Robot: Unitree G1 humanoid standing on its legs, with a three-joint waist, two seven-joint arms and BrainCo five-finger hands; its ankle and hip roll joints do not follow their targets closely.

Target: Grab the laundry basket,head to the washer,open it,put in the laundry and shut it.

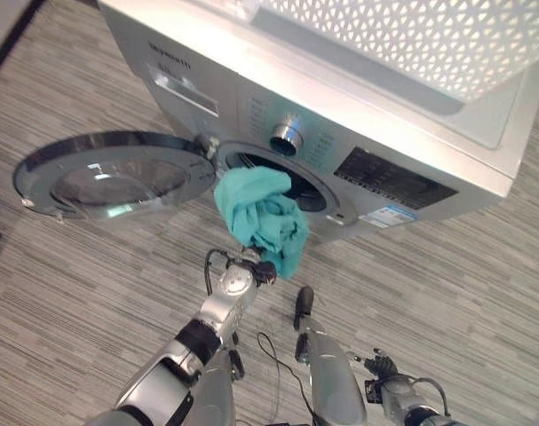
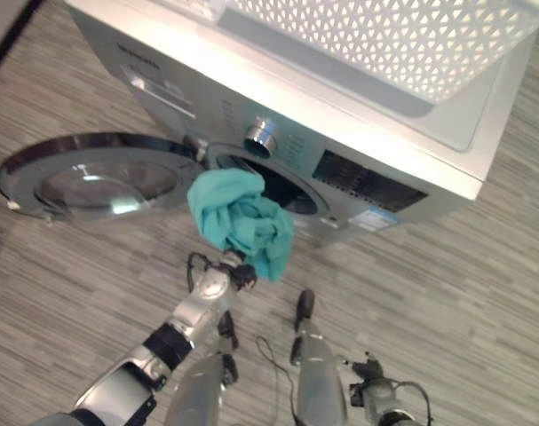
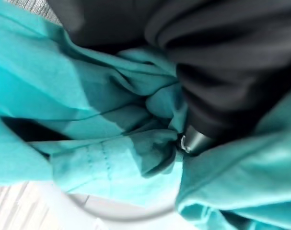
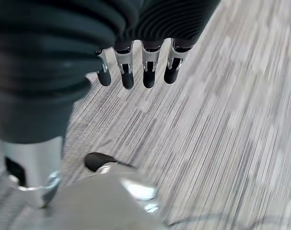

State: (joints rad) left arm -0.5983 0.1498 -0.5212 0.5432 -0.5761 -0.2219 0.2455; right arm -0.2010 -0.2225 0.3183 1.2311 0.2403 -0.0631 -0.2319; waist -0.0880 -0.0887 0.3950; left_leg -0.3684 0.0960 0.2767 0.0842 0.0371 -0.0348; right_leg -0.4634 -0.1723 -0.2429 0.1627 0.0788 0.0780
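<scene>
A teal cloth (image 1: 260,217) hangs bunched in front of the round drum opening (image 1: 311,197) of the silver washer (image 1: 402,133), its upper part at the opening's rim. My left hand (image 1: 263,269) holds it up from below. In the left wrist view the hand's dark cover (image 3: 222,86) sits against the teal cloth (image 3: 87,96), and a fingertip (image 3: 195,141) digs into the folds. The washer's glass door (image 1: 109,173) is swung wide open to the left. The white perforated laundry basket (image 1: 429,35) stands on top of the washer. My right hand (image 4: 135,72) hangs low over the floor, fingers relaxed and holding nothing.
Grey striped flooring (image 1: 91,293) surrounds the washer. The open door juts out low on the left side, close to my left arm. A chrome dial (image 1: 288,136) and a dark display panel (image 1: 389,177) sit on the washer's front above the opening.
</scene>
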